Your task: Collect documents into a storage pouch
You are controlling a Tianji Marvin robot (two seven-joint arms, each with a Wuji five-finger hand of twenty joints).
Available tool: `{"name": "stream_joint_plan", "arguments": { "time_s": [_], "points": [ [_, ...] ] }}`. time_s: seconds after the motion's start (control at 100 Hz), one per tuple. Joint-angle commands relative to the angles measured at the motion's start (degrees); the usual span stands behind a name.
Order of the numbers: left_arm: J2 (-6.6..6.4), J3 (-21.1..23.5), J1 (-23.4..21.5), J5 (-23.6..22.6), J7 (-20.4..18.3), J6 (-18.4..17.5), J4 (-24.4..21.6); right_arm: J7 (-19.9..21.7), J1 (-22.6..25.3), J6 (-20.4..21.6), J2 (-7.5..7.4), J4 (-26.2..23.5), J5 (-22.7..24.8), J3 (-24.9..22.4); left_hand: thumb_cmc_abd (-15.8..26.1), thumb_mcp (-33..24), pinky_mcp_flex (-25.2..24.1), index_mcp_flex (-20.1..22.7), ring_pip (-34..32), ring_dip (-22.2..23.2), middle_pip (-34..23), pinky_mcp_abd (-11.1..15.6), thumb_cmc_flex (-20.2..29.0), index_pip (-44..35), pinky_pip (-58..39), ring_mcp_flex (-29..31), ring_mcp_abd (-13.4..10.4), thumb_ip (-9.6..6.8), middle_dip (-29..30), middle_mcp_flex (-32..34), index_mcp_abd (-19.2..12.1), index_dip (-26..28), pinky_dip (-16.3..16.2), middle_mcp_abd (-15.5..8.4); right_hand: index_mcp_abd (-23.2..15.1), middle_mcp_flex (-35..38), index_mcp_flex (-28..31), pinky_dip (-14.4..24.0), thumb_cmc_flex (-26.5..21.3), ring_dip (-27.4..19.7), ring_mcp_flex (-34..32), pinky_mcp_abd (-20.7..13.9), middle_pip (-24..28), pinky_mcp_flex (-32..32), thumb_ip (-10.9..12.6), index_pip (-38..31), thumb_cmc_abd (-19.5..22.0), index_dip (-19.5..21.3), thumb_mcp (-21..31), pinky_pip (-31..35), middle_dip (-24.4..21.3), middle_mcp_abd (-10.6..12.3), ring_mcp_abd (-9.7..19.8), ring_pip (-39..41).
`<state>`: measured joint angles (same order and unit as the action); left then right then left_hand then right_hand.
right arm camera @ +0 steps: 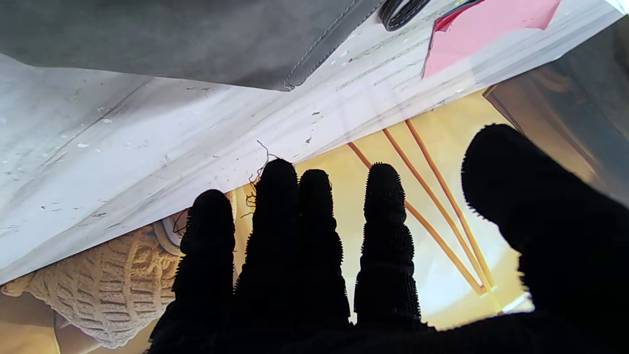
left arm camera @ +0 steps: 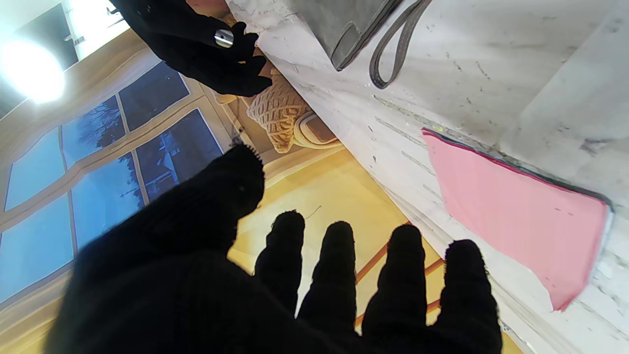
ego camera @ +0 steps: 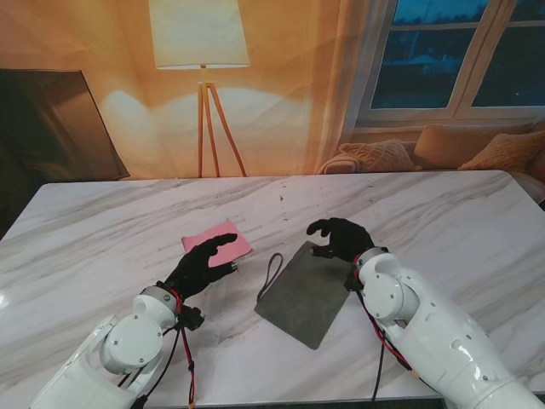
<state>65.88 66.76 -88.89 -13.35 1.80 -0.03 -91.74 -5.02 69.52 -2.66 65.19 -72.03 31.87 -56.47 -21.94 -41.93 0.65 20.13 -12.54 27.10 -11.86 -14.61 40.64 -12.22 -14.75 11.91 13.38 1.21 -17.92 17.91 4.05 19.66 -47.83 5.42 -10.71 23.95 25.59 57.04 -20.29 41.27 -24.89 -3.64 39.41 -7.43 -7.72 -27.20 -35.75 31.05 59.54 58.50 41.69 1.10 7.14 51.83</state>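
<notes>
Looking down from the stand, the white marble table (ego camera: 102,230) carries a pink document (ego camera: 223,238) left of centre and a flat grey pouch (ego camera: 308,291) just right of it, the two apart; a thin wrist strap (ego camera: 271,271) loops from the pouch's left edge. The left hand (ego camera: 204,262), in a black glove, lies over the nearer corner of the pink document with fingers spread and nothing gripped; whether it presses the paper I cannot tell. The right hand (ego camera: 342,239), also gloved in black, sits at the pouch's far edge, fingers curled loosely apart, holding nothing; contact with the pouch is unclear. A floor lamp (ego camera: 201,38) stands beyond the table, and cushions (ego camera: 375,155) lie by the window.

From the left wrist, the left hand (left arm camera: 304,290) shows four fingers (left arm camera: 339,265) splayed and a thumb set wide, empty; the pink document (left arm camera: 511,216) lies flat on the marble, the pouch (left arm camera: 344,24) and its strap (left arm camera: 393,49) beyond it, the right hand (left arm camera: 206,44) beside the pouch.

From the right wrist, the right hand (right arm camera: 344,275) has fingers (right arm camera: 383,246) extended, slightly parted, thumb wide, grasping nothing; the grey pouch (right arm camera: 186,39) fills the table side of the view, with the pink document (right arm camera: 486,29) past the strap (right arm camera: 400,9).
</notes>
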Motion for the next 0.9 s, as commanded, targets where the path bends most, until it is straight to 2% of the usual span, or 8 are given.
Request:
{"name": "stream_joint_plan", "arguments": {
  "time_s": [0.0, 0.14, 0.25, 0.32, 0.45, 0.6, 0.69, 0.89],
  "points": [
    [0.19, 0.04, -0.15, 0.16, -0.98, 0.0, -0.25, 0.94, -1.16, -1.07, 0.76, 1.12, -0.49, 0.78, 0.5, 1.41, 0.21, 0.34, -0.21, 0.6, -0.43, 0.48, -0.48, 0.05, -0.08, 0.1, -0.11, 1.3, -0.77, 1.52, -1.78, 0.42, -1.57, -0.38, 0.66, -0.93, 1.14, 0.66, -0.29, -0.15, 0.9, -1.75, 0.52, 1.08, 0.35, -0.93, 0.55, 0.41, 2.17, 1.32, 0.82, 0.49, 1.99, 0.05],
    [0.23, 0.11, -0.19, 0.16, -0.76, -0.19, -0.18, 0.78, -3.33, -2.92, 1.46, 3.63, -1.85, 3.58, 0.53, 1.55, 0.27, 0.43, -0.23, 0.62, -0.45, 0.41, -0.53, 0.06, -0.05, 0.21, -0.1, 1.27, -0.79, 1.71, -1.81, 0.42, -1.7, -0.38, 0.89, -2.58, -0.55, 0.35, -0.47, -1.23, 1.99, -1.83, -0.61, 1.69, 0.15, -0.81, 0.6, 0.18, 2.57, 1.42, 0.18, 0.29, 1.66, -1.7],
    [0.24, 0.08, -0.08, 0.15, -0.71, -0.41, 0.07, 0.34, -5.18, -4.07, 2.1, 6.01, -2.64, 5.92, 0.57, 1.58, 0.32, 0.43, -0.22, 0.62, -0.45, 0.37, -0.55, 0.08, -0.04, 0.2, -0.01, 1.26, -0.81, 1.83, -1.86, 0.42, -1.79, -0.24, 0.98, -4.23, -1.89, -0.46, -0.42, -3.98, 3.09, -1.84, -2.99, 2.57, 0.16, -0.61, 0.65, -0.23, 2.56, 0.52, -2.24, 0.01, 1.07, -5.84],
    [0.24, -0.05, 0.1, 0.36, -0.86, -0.41, 0.29, 0.53, -6.58, -4.49, 2.32, 7.59, -2.86, 7.59, 0.58, 1.63, 0.31, 0.39, -0.22, 0.62, -0.46, 0.44, -0.54, 0.11, -0.01, 0.2, -0.05, 1.25, -0.82, 1.87, -1.8, 0.42, -1.82, -0.27, 1.13, -7.08, -3.24, -2.18, -0.18, -8.22, 5.71, -2.58, -6.36, 4.54, 0.15, -0.2, 0.9, -0.66, 2.22, -2.61, -6.09, 0.36, 0.91, -12.45],
    [0.23, -0.38, 0.52, 0.86, -1.33, -0.27, 0.71, 0.97, -9.44, -4.9, 2.49, 10.81, -1.57, 11.1, 0.68, 1.71, 0.25, 0.43, -0.16, 0.61, -0.37, 0.5, -0.52, 0.11, 0.04, 0.07, -0.08, 1.25, -0.8, 1.67, -1.89, 0.42, -1.88, -0.39, 0.74, -9.73, -5.16, -3.41, 0.6, -11.69, 8.2, -3.15, -8.51, 5.65, 0.29, 0.79, 0.95, -1.02, 1.92, -6.38, -10.14, 1.04, 1.35, -17.95],
    [0.2, -0.59, 0.76, 1.06, -1.61, -0.45, 1.01, 0.98, -11.44, -6.2, 3.32, 13.18, -2.64, 13.41, 0.7, 1.82, 0.24, 0.34, -0.12, 0.61, -0.41, 0.46, -0.5, 0.16, 0.06, 0.04, -0.06, 1.24, -0.82, 1.76, -1.86, 0.41, -1.95, -0.21, 0.25, -11.13, -5.94, -3.72, 1.17, -13.23, 9.25, -3.2, -9.49, 6.13, 0.31, 1.4, 1.12, -1.12, 1.09, -8.22, -11.8, 1.47, 1.76, -20.34],
    [0.22, -0.56, 0.71, 1.17, -1.54, -0.56, 1.04, 1.92, -12.12, -7.24, 3.85, 13.8, -4.92, 13.82, 0.77, 1.88, 0.28, 0.43, -0.12, 0.61, -0.4, 0.43, -0.46, 0.14, 0.06, 0.06, -0.04, 1.22, -0.82, 1.76, -1.81, 0.42, -2.0, -0.27, -0.48, -12.24, -5.67, -5.43, 0.95, -15.91, 10.42, -3.42, -10.58, 6.66, 0.52, 1.71, 1.52, -0.98, 0.53, -12.43, -13.96, 2.01, 1.99, -24.06],
    [0.31, -0.34, 0.53, 1.1, -1.08, -0.6, 1.04, 1.93, -13.75, -8.43, 5.14, 16.16, -7.64, 15.33, 0.75, 1.91, 0.27, 0.62, -0.12, 0.62, -0.43, 0.45, -0.45, 0.08, 0.08, 0.08, -0.01, 1.2, -0.84, 1.88, -1.76, 0.44, -2.06, -0.35, 0.29, -13.57, -4.88, -8.39, 1.42, -18.45, 12.21, -3.64, -11.61, 7.84, 0.55, 1.89, 1.66, -1.0, -0.17, -19.79, -15.89, 2.77, 2.85, -27.76]
  ]
}}
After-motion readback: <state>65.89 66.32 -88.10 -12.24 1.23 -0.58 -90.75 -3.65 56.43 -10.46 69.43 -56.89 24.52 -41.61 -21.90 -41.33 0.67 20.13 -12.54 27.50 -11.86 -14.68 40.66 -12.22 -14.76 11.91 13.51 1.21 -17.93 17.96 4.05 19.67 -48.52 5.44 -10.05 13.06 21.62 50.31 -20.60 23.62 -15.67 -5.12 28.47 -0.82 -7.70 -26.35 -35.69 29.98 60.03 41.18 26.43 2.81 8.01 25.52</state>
